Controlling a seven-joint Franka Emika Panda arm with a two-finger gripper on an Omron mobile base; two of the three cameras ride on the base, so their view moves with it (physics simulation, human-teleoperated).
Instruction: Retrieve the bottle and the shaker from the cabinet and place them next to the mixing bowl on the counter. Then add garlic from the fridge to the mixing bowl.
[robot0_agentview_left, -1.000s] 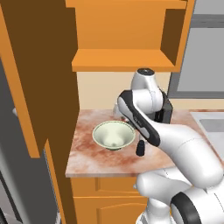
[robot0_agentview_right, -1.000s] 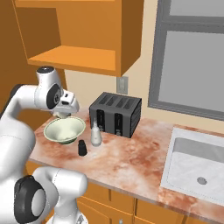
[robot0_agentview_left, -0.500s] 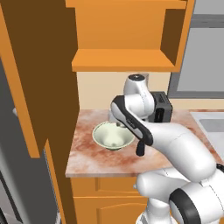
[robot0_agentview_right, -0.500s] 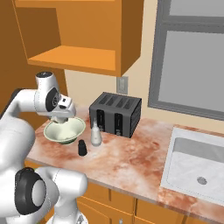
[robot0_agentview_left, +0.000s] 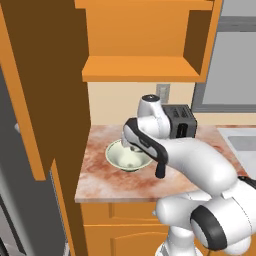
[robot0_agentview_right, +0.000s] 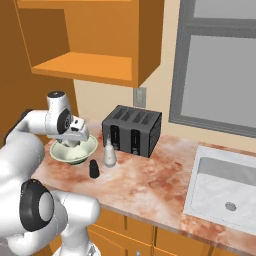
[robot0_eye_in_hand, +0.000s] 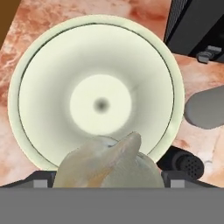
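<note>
counter (robot0_agentview_right: 150, 185): marbled top, plenty of bare room. Everything that matters sits at its far left end by the wall.

toaster (robot0_agentview_right: 132, 130): black, just right of the bowl. Not part of the job, just something not to clip when the arm pulls away.

mixing bowl (robot0_eye_in_hand: 94, 94): pale green, upright, nothing lying inside it. In the hand view it's right under the camera with the dark dot at its bottom close to centre, so the aim looks good to me.

gripper (robot0_agentview_right: 75, 139): hangs over the bowl's near side, pointing down. Fingers sit wide, clamped around the garlic rather than standing free, as far as I can tell, since the bulb sits right where the tips would be.

bottle (robot0_agentview_right: 108, 153): pale, upright, just beside the bowl on the toaster side. Looks already delivered.

shaker (robot0_agentview_right: 94, 168): small and dark, standing just in front of the bottle, near the bowl. Also looks done.

garlic (robot0_eye_in_hand: 109, 164): whitish bulb at the bottom of the hand view, above the bowl's near rim and not touching it.

how I'd do it: nudge toward the centre first, since the bulb is closer to the rim than the middle. Drop lower before letting go so it doesn't bounce out. Open fully, lift straight up, and stay off the bottle.
</note>
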